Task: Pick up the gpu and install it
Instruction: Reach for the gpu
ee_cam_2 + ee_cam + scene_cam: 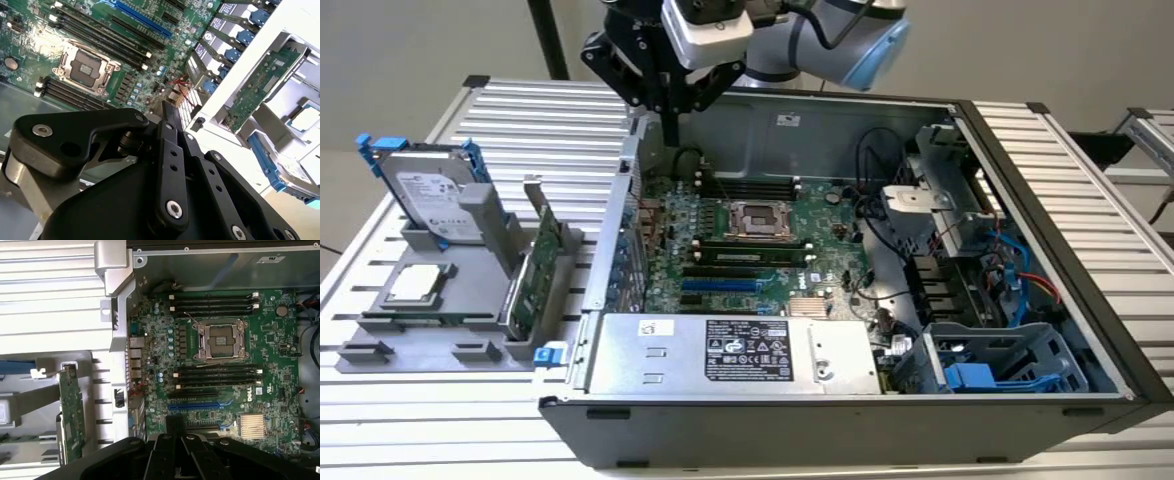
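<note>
**Open computer case (734, 135) on a ribbed metal surface (520, 130), arm above.** The hand (671, 135) is held over the far corner of the case at the exterior view's left, above the edge of the motherboard (280, 340). Its fingers are seen pressed together, with nothing grasped between them.

The gpu (70, 415) is stood on its long edge in a grey holder (487, 235) outside the case. It is placed between the case wall and the surface's edge at the exterior view's left, well apart from the hand. A hard drive (434, 190) and a processor chip (416, 285) are kept in the same holder, just beside the card. The long blue slot (192, 404) on the motherboard is unoccupied.

Risks, as judged:
- If the hand were lowered clenched, the card's upper edge would be struck rather than straddled.
- A grip taken off-centre on so thin a board may let it tilt or bind in the holder.
- The case wall lies between holder and slot and could be clipped in transit.
- A card presented askew could be forced against the slot.
</note>
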`<state>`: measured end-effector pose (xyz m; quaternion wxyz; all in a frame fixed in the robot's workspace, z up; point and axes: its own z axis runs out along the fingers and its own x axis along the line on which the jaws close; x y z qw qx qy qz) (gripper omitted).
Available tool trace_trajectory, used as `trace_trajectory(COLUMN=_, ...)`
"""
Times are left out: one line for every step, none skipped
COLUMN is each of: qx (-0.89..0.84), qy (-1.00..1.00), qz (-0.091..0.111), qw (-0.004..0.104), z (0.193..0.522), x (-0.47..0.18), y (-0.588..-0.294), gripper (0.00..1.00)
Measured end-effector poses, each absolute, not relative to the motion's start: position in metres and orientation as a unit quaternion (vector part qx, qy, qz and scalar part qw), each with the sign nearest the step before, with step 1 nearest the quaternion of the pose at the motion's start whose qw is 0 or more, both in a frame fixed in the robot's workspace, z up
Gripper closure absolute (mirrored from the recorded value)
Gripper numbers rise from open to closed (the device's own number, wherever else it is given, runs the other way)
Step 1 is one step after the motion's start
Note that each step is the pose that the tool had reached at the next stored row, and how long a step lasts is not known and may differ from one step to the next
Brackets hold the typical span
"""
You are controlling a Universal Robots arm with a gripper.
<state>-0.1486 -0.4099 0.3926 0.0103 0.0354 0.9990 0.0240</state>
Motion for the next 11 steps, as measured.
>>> trace_trajectory(qx=0.035, qy=0.999, qz=0.024, qw=0.010, z=0.3926, x=-0.1493, y=-0.4104, gripper=1.00)
trace_trajectory(qx=0.035, qy=0.999, qz=0.024, qw=0.010, z=0.3926, x=-0.1500, y=-0.4109, gripper=1.00)
trace_trajectory(qx=0.035, qy=0.999, qz=0.024, qw=0.010, z=0.3926, x=-0.1508, y=-0.4113, gripper=1.00)
trace_trajectory(qx=0.035, qy=0.999, qz=0.024, qw=0.010, z=0.3926, x=-0.1515, y=-0.4118, gripper=1.00)
trace_trajectory(qx=0.035, qy=0.999, qz=0.024, qw=0.010, z=0.3926, x=-0.1521, y=-0.4122, gripper=1.00)
trace_trajectory(qx=0.035, qy=0.999, qz=0.024, qw=0.010, z=0.3926, x=-0.1528, y=-0.4128, gripper=1.00)
trace_trajectory(qx=0.035, qy=0.999, qz=0.024, qw=0.010, z=0.3926, x=-0.1535, y=-0.4132, gripper=1.00)
trace_trajectory(qx=0.035, qy=0.999, qz=0.024, qw=0.010, z=0.3926, x=-0.1543, y=-0.4137, gripper=1.00)
trace_trajectory(qx=0.035, qy=0.999, qz=0.024, qw=0.010, z=0.3926, x=-0.1549, y=-0.4142, gripper=1.00)
trace_trajectory(qx=0.035, qy=0.999, qz=0.024, qw=0.010, z=0.3926, x=-0.1557, y=-0.4147, gripper=1.00)
trace_trajectory(qx=0.035, qy=0.999, qz=0.024, qw=0.010, z=0.3926, x=-0.1564, y=-0.4152, gripper=1.00)
